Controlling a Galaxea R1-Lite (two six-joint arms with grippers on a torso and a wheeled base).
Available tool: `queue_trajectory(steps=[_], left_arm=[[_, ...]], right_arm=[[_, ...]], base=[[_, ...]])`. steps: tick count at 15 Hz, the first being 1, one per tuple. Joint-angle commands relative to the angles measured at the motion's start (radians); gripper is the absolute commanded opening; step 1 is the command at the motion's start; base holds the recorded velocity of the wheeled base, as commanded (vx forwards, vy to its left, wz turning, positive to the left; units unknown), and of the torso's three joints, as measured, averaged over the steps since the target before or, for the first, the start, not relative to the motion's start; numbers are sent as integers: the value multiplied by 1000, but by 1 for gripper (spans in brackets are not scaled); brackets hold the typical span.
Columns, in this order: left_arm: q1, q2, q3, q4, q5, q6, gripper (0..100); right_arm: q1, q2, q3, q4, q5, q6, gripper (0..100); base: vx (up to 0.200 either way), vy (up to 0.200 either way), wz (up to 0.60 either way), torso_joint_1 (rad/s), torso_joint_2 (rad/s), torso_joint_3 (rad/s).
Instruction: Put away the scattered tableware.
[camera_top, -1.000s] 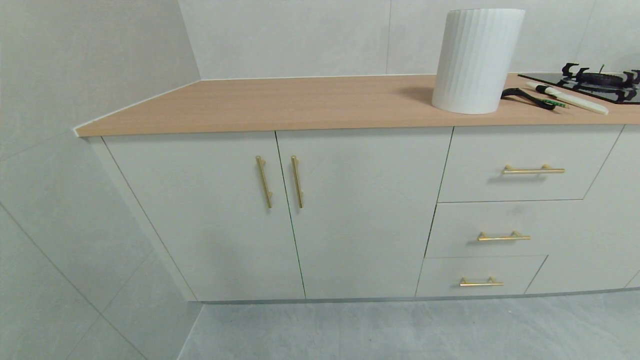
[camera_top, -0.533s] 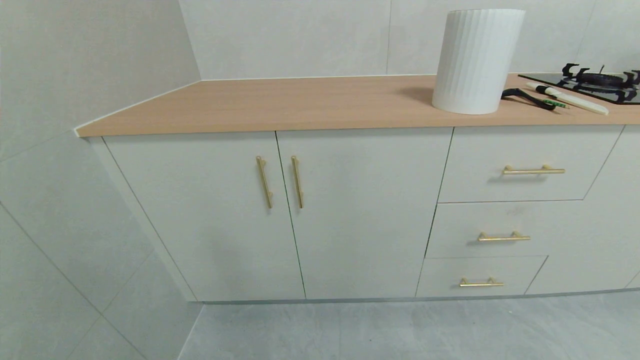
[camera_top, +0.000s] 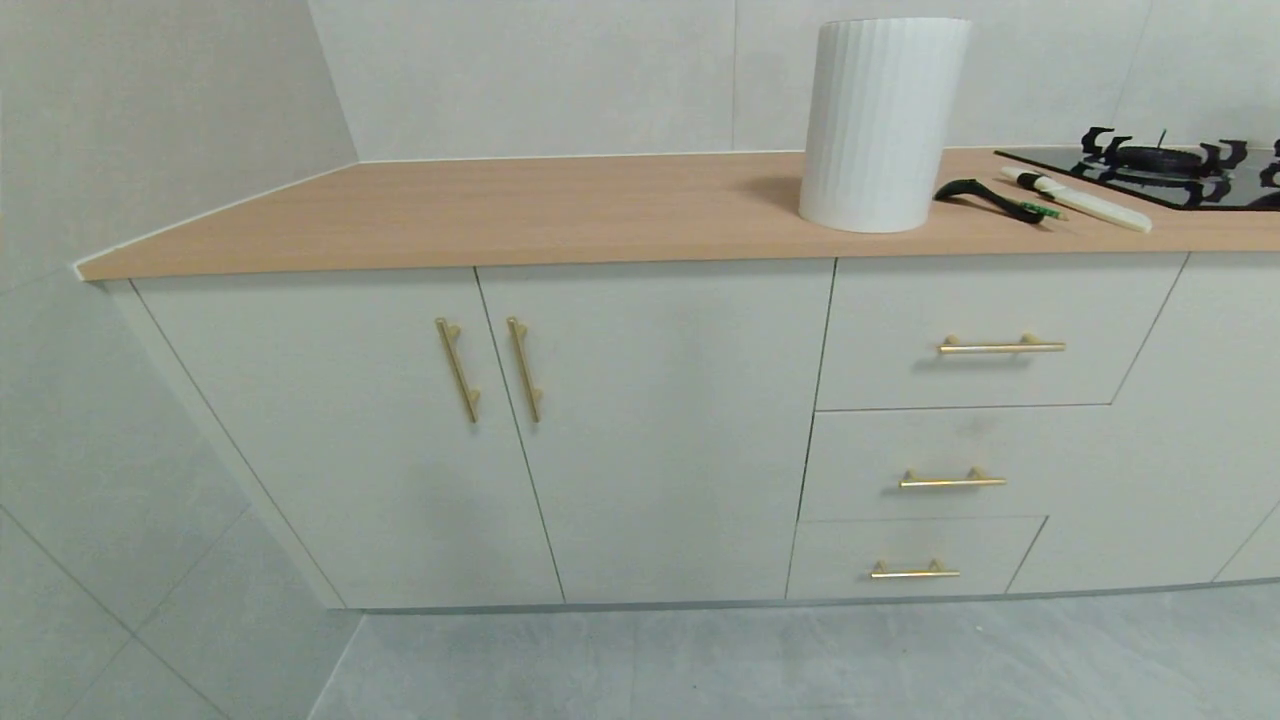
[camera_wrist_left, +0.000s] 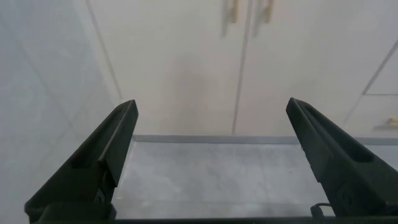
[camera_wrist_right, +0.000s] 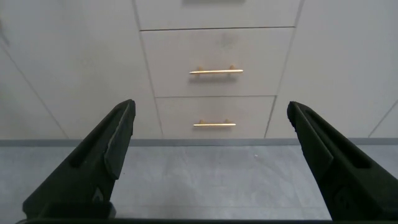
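A curved black utensil (camera_top: 985, 198) and a slim white one (camera_top: 1085, 199) lie on the wood-grain worktop (camera_top: 500, 210), at 3 o'clock of the tall, ribbed white holder (camera_top: 880, 120); their kind is hard to make out. A small green piece (camera_top: 1040, 208) lies between them. Further toward 3 o'clock, the glossy black hob (camera_top: 1170, 170) is cut off. The left tool (camera_wrist_left: 211, 109) and right tool (camera_wrist_right: 211, 107) gape wide, empty, before the matte cabinet fronts.

Hob (camera_top: 1185, 186) cropped by the right edge; tiny green item (camera_top: 1041, 209) by the black utensil (camera_top: 975, 192), perhaps chopsticks, unidentifiable.
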Motion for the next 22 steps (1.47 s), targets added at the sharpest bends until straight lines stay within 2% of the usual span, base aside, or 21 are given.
queue_trajectory(steps=[1,8,19,22], left_arm=[[0,1,0,0,1,0,100],[0,1,0,0,1,0,100],[0,1,0,0,1,0,100],[0,1,0,0,1,0,100]], right_arm=[[1,2,0,-1,1,1,100],[1,2,0,-1,1,1,100],[1,2,0,-1,1,1,100],[1,2,0,-1,1,1,100]], base=[[0,-200,0,2,2,-7],[0,-200,0,4,0,0],[0,0,0,0,0,0],[200,0,0,-1,-2,5]])
